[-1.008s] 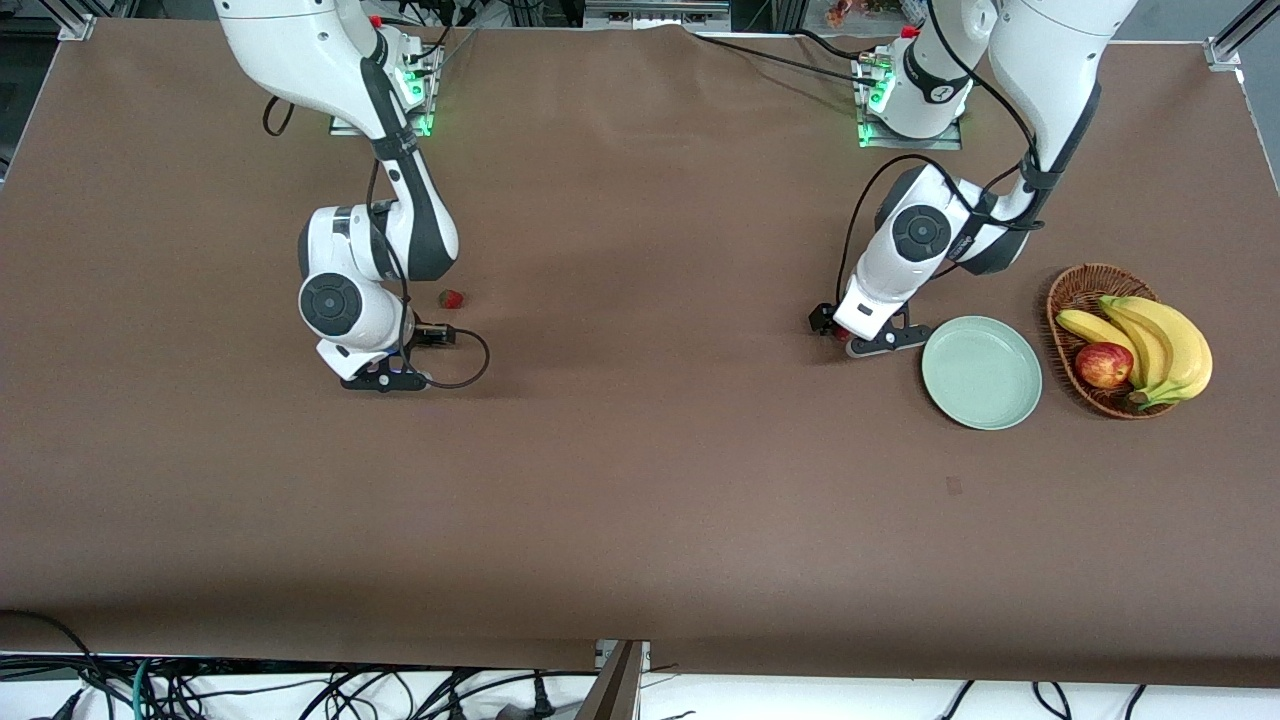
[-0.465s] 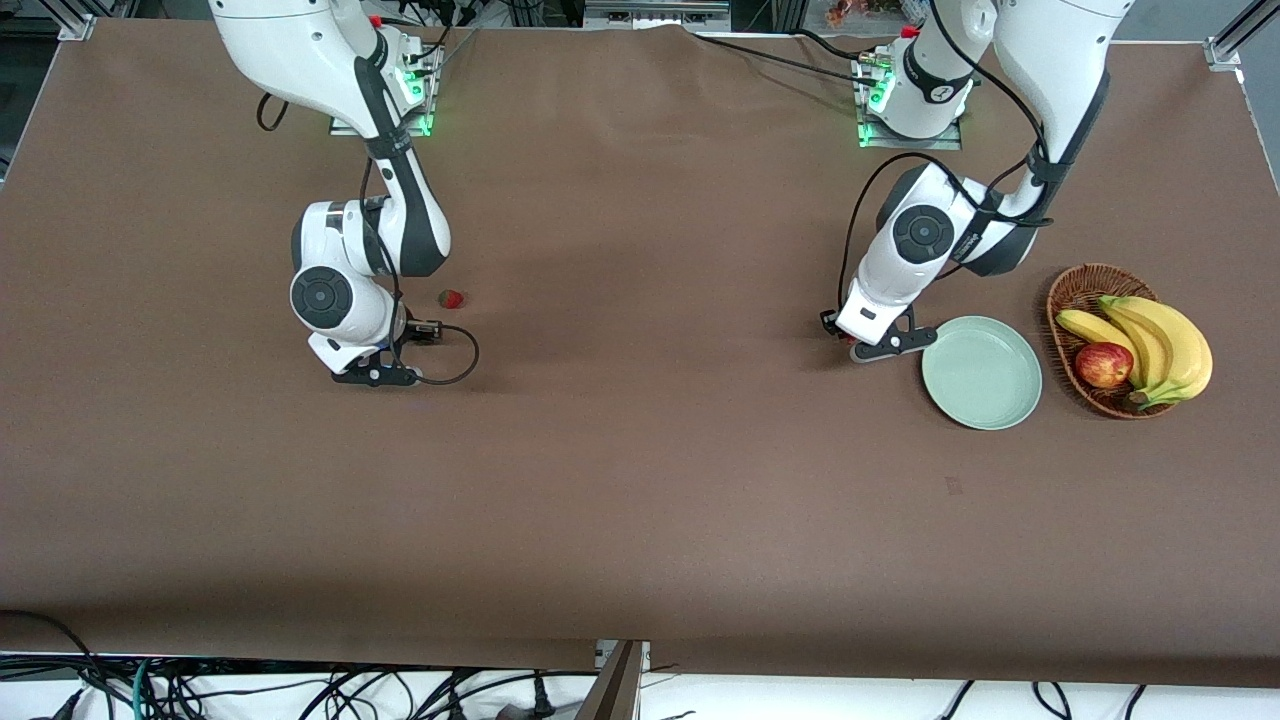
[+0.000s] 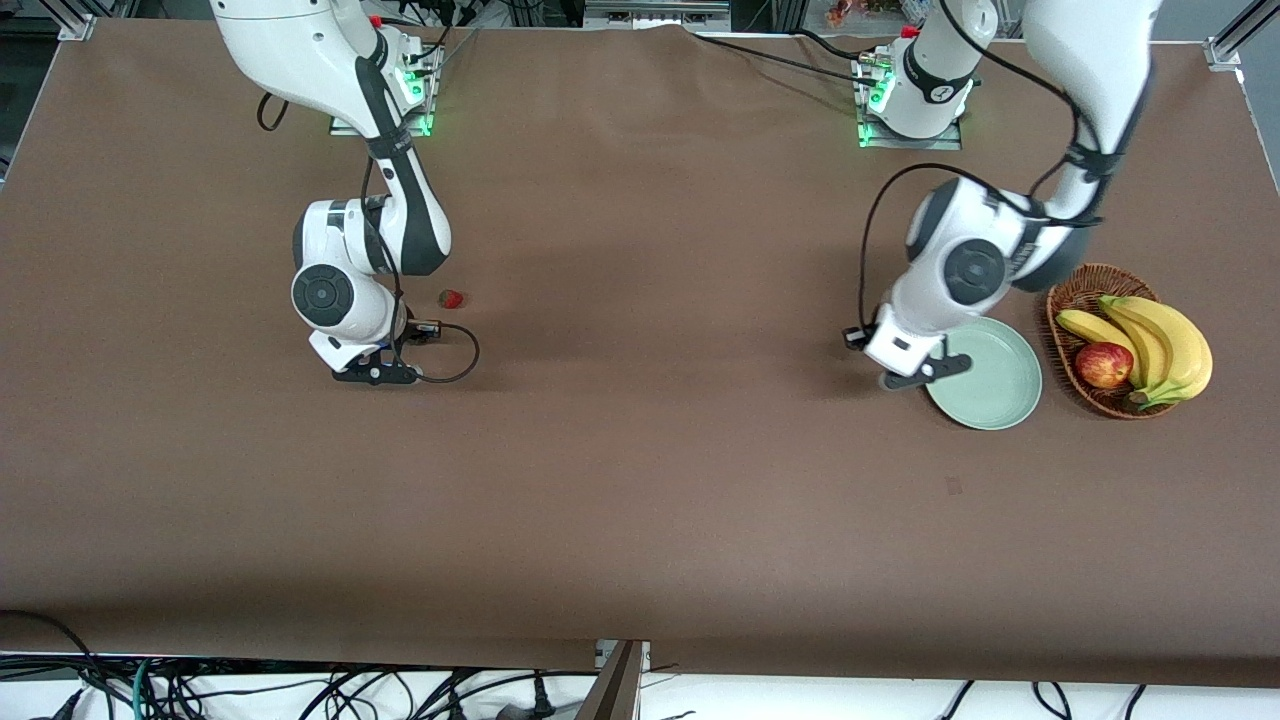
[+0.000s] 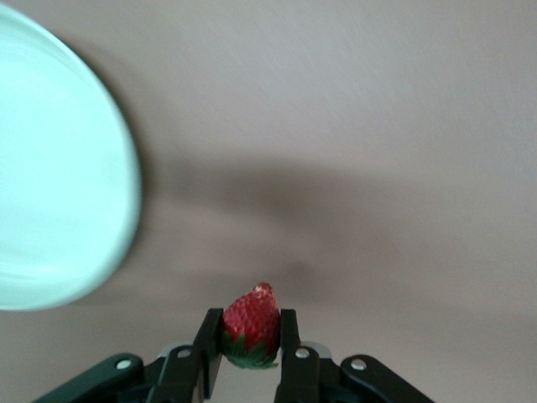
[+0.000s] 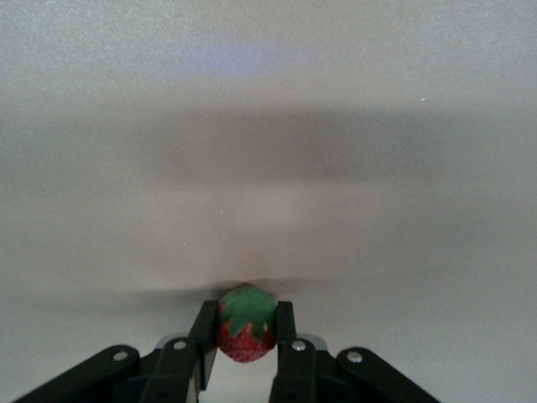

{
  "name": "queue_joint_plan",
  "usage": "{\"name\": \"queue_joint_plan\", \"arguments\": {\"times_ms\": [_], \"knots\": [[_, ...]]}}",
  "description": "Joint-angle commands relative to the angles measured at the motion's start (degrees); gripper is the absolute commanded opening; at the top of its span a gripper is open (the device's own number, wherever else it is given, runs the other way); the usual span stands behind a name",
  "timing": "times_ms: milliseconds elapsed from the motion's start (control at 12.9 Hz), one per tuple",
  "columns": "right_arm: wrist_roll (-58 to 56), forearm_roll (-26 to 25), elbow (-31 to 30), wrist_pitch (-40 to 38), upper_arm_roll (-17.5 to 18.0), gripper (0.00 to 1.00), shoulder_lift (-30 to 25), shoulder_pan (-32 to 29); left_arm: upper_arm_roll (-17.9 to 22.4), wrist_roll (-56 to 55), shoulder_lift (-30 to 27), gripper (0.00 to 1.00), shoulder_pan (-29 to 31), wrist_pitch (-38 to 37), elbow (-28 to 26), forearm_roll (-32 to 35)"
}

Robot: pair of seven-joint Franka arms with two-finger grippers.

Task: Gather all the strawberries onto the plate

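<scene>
Left gripper (image 3: 912,372), pinching a strawberry (image 4: 252,326) between its fingers, hangs just at the rim of the plate (image 3: 1000,385) on the side toward the right arm's end; the plate's bare middle lies a short way on toward the basket (image 3: 1075,285), so that arm is the one placed to deliver. Right gripper (image 3: 372,372) grips a second strawberry (image 5: 246,324) low over the table, well apart from the plate. A third strawberry (image 3: 452,298) lies on the table beside the right arm.
</scene>
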Motion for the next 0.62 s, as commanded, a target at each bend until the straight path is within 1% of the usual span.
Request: {"name": "queue_joint_plan", "arguments": {"times_ms": [0, 155, 233, 310, 388, 465, 543], "knots": [[-0.5, 0.7, 0.7, -0.9, -0.2, 0.18, -2.0, 0.6, 7.0, 14.6, -0.5, 0.15, 1.2, -5.9, 4.4, -3.2], [-0.4, 1.4, 8.0, -6.2, -0.1, 0.18, -1.3, 0.8, 12.7, 25.9, 0.2, 0.15, 1.4, -5.5, 4.2, -4.0], [0.2, 3.3, 13.3, -9.5, 0.4, 0.18, -0.3, 1.0, 15.5, 31.2, 0.8, 0.15, 1.5, -5.1, 3.8, -4.8], [1.1, 6.5, 19.7, -12.6, 1.5, 0.18, 2.3, 1.0, 17.2, 35.7, 1.5, 0.15, 1.9, -3.8, 3.1, -5.8], [3.1, 9.6, 25.3, -14.3, 2.5, 0.19, 5.2, 1.0, 18.3, 39.4, 2.0, 0.15, 2.6, -1.1, 1.5, -6.1], [5.8, 12.3, 29.9, -14.4, 3.3, 0.19, 8.3, 1.0, 19.0, 41.2, 2.7, 0.15, 2.8, 1.4, 0.3, -6.1], [9.2, 14.6, 34.8, -14.0, 5.1, 0.19, 11.5, 1.0, 19.3, 41.6, 3.8, 0.15, 2.8, 4.0, -0.6, -6.1]]}}
